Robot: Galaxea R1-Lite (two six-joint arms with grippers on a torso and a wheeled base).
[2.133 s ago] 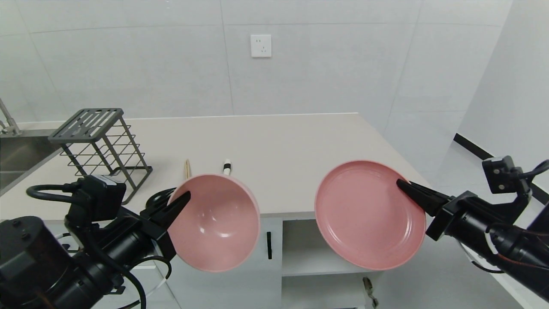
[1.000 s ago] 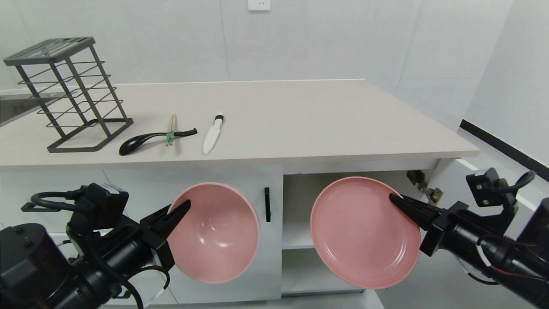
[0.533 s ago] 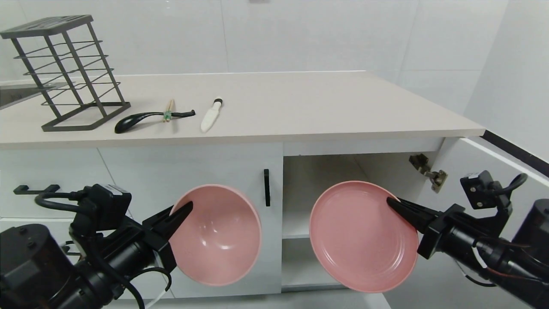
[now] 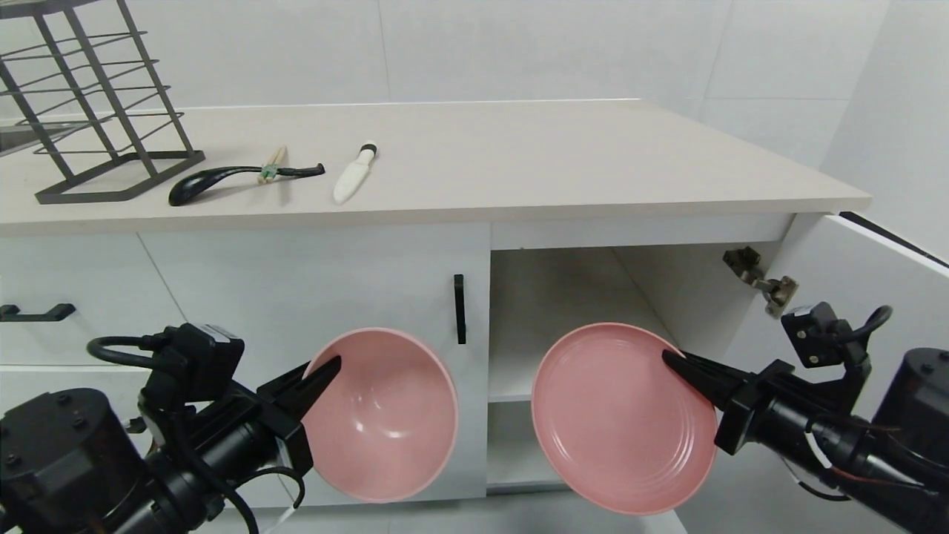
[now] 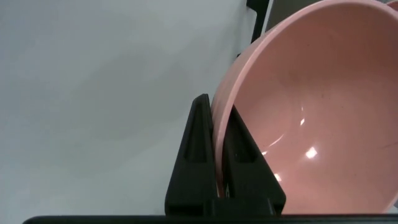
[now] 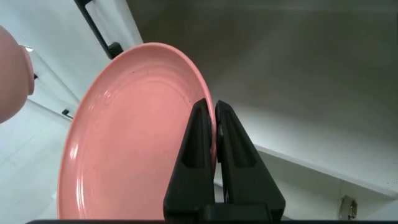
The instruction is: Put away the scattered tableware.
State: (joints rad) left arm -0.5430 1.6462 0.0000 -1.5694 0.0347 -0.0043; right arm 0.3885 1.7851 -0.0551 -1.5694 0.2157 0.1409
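Since the earliest frame the whole head view has sunk. The camera has gone down, so the long beige desk (image 4: pixel 563 159) now crosses the upper part of the frame, and the open white cupboard compartment (image 4: pixel 571 289) shows beneath it at centre right. Bowl and plate keep much the same places in the lower frame.

The left gripper (image 4: pixel 332 365), lower left, pinches the rim of the round pink plastic bowl (image 4: pixel 385 423), one finger on each side of the wall. The bowl is tipped on edge in front of the closed white door with the black bar handle (image 4: pixel 459 319). The right gripper (image 4: pixel 669 359), lower right, clamps the rim of the flat pink ribbed plate (image 4: pixel 615 423), which stands nearly upright before the opening.

The step in hand looks like stowing both pieces. The plate is better placed to go first. It should be turned level before it passes over the white inner shelf (image 4: pixel 511 382), and kept off the metal hinge (image 4: pixel 762 278) and the swung-open door (image 4: pixel 860 259) at the right. The bowl must shift towards frame centre to clear the closed door, so taking the two in turn seems safer.

On the desk at upper left stand a black wire rack (image 4: pixel 89 96), a black spoon (image 4: pixel 211 179), wooden chopsticks (image 4: pixel 271 171) and a white knife (image 4: pixel 353 175). White wall tiles rise behind.
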